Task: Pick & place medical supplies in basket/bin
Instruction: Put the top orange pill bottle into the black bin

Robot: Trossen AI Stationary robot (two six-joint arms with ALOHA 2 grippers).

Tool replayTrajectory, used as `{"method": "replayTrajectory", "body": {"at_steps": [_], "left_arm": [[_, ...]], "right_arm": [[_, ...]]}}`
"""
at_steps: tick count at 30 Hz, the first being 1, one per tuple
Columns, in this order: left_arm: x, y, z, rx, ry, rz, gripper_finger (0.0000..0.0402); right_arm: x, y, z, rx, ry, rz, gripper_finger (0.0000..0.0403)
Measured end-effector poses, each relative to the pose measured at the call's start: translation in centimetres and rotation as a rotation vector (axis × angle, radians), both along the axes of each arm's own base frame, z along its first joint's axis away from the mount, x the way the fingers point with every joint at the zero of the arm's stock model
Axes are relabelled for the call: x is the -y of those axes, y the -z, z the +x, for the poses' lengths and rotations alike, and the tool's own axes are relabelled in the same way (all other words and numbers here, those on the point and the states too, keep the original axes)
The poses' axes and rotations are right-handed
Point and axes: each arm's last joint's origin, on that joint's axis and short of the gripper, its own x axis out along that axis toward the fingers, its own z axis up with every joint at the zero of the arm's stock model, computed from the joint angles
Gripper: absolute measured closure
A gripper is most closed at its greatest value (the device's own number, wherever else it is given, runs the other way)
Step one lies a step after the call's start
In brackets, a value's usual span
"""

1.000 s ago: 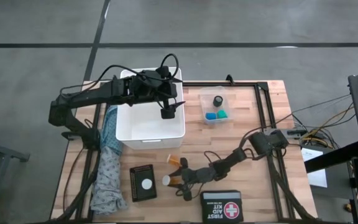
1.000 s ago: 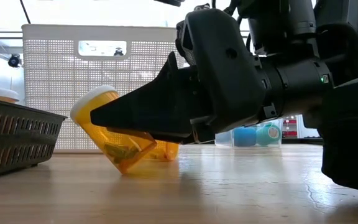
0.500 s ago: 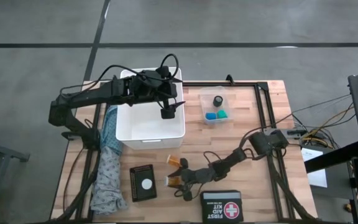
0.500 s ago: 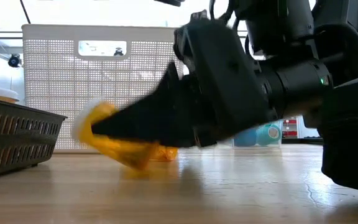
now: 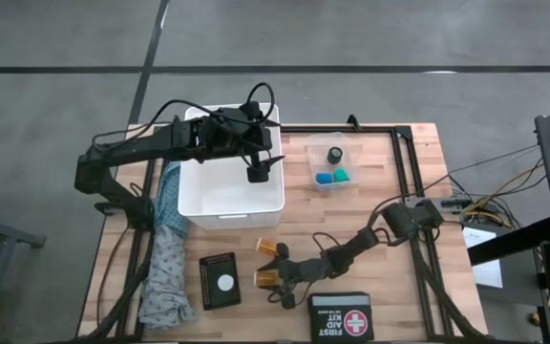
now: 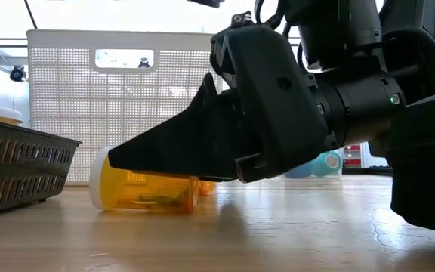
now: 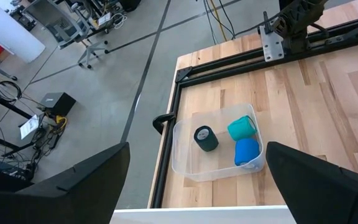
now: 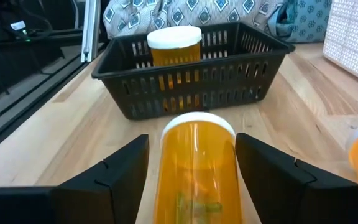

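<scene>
Orange pill bottle [image 8: 196, 163] lies (on its side) between the right hand's [image 8: 191, 180] open fingers.

High view looks straight down on table [image 5: 390, 191]; low view level at tabletop; both share the white basket [image 5: 229, 186] [image 6: 119, 106].

Both arms' fingers spread apart.

Bare wood lies right of the clear tub [image 5: 331, 166]. At lower centre, the black basket [image 5: 219, 280], lying pill bottle [image 5: 268, 278] and first aid kit [image 5: 340, 316] crowd the table [image 5: 380, 182].
</scene>
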Motion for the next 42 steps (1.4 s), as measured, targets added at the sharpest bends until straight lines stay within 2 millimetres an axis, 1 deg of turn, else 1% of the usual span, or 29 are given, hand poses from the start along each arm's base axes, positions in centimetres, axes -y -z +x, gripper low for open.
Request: {"method": "replayTrajectory", "body": {"at_steps": [4, 13, 17, 19, 22, 26, 30, 34, 36, 42], "left_arm": [[0.0, 0.0, 0.0, 0.0, 0.0, 0.0, 0.002], [0.0, 0.0, 0.0, 0.0, 0.0, -0.001, 0.002], [0.0, 0.0, 0.0, 0.001, -0.001, -0.002, 0.002], [0.0, 0.0, 0.0, 0.001, -0.002, -0.002, 0.002], [0.0, 0.0, 0.0, 0.001, -0.001, -0.002, 0.002], [0.0, 0.0, 0.0, 0.001, -0.001, -0.002, 0.002], [0.0, 0.0, 0.0, 0.002, -0.001, -0.002, 0.002], [0.0, 0.0, 0.0, 0.002, -0.001, -0.001, 0.002], [0.0, 0.0, 0.0, 0.003, 0.0, -0.001, 0.002], [0.0, 0.0, 0.0, 0.003, 0.0, 0.001, 0.002]], "right_arm": [[0.0, -0.2, 0.0, 0.016, -0.004, -0.009, 0.017], [-0.2, -2.2, 0.2, 0.075, -0.013, -0.038, 0.017], [-0.3, -3.6, 0.0, 0.111, -0.005, -0.084, 0.017], [-0.1, -4.5, -0.3, 0.128, 0.001, -0.075, 0.0172], [0.3, -5.7, -1.2, 0.136, 0.012, -0.027, 0.018], [1.3, -7.4, -3.2, 0.141, 0.019, 0.014, 0.0191], [2.6, -9.6, -6.2, 0.166, 0.02, 0.015, 0.0195], [4.3, -11.2, -9.6, 0.186, 0.051, 0.01, 0.0195], [5.2, -11.5, -11.4, 0.191, 0.069, 0.009, 0.0195], [7.9, -11.2, -16.8, 0.187, 0.092, 0.003, 0.0195]]}}
